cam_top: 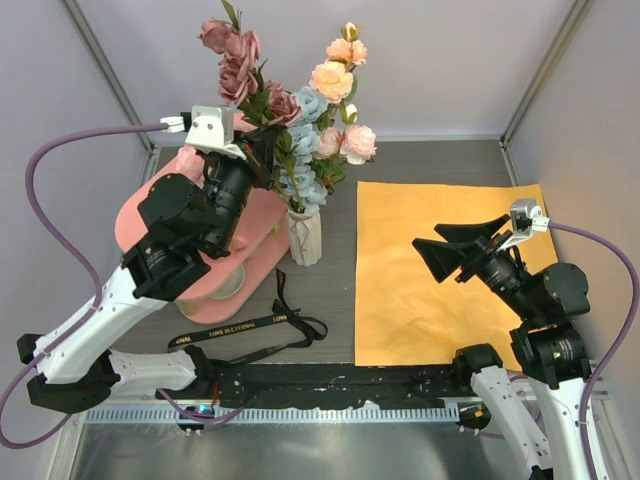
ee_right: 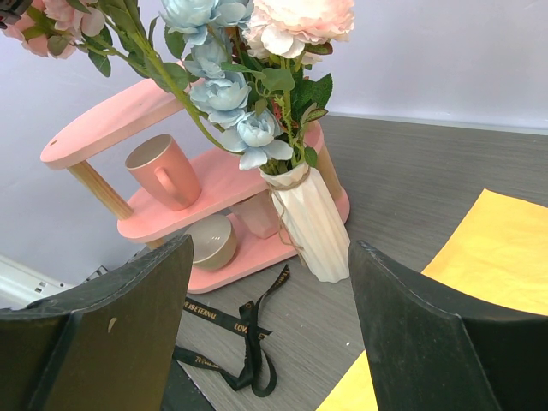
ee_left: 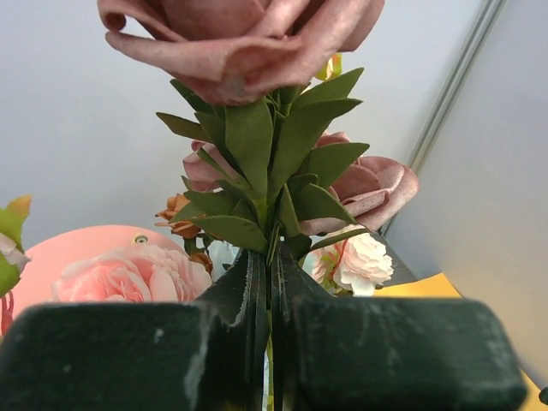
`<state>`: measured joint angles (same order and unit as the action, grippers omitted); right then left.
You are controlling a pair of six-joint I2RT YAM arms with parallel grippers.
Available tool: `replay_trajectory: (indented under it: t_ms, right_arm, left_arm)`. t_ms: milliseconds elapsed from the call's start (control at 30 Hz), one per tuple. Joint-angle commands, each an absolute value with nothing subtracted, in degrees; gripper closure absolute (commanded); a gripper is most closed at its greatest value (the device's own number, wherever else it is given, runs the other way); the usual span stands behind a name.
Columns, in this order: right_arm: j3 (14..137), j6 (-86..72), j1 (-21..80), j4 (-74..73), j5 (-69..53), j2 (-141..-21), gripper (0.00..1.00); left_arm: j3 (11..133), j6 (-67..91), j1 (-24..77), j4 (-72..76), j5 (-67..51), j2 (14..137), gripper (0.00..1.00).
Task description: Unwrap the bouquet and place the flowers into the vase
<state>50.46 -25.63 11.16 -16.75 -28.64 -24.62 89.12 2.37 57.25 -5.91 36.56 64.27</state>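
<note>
Grey tabletop (cam_top: pixel 430 165), pale walls (cam_top: pixel 400 60) around it. My left claw (cam_top: pixel 262 150) is clamped shut on the stem of the mauve rose (cam_top: pixel 237 62), whose blooms stand above the claw. Below it and to its right stands the vase (cam_top: pixel 305 238), upright, just beside the shelf (cam_top: pixel 135 218). Procedure for this step, as I judge it: keep the grip firm, line the stem up with the narrow neck, lower it straight, and release only once the stem sits among the others. A sideways pull could tip the vase. Whether the stem's foot has entered the neck I cannot confirm, though the right wrist view shows a stem slanting down to it. The vase holds the blue, peach and pink flowers (cam_top: pixel 330 120). My right claw (cam_top: pixel 450 250) hangs wide, holding nothing, over the paper (cam_top: pixel 420 310), which lies flat beneath it. The ribbon (cam_top: pixel 250 335) lies loose on the tabletop, left of that claw. The shelf carries a mug (ee_right: pixel 163 171) and a cup (ee_right: pixel 210 241); what they hold I cannot tell.
</note>
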Motion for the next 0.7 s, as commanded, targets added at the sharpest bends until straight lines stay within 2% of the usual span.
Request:
replay_trajectory:
  t_ms: [0,267,500,667]
  right_arm:
    - [51.59,-25.14,11.43,-14.94,-28.92,-24.78,0.21]
    - [51.42,-25.31,11.43,-15.03,-28.74,-24.70,0.21]
    - [51.06,-25.31,11.43,-14.94,-28.74,-24.52,0.21]
    - [50.71,-25.22,11.43,-15.03,-28.74,-24.43,0.21]
  left_arm:
    - [89.12,1.93,57.13,-2.46,39.98,64.60,1.00]
    - [92.28,5.18,57.13,-6.06,52.11,68.81,1.00]
    - [93.25,3.61,57.13,-5.54,56.42,72.42,1.00]
    - [83.88,0.10,57.13,6.13,55.99,70.67,1.00]
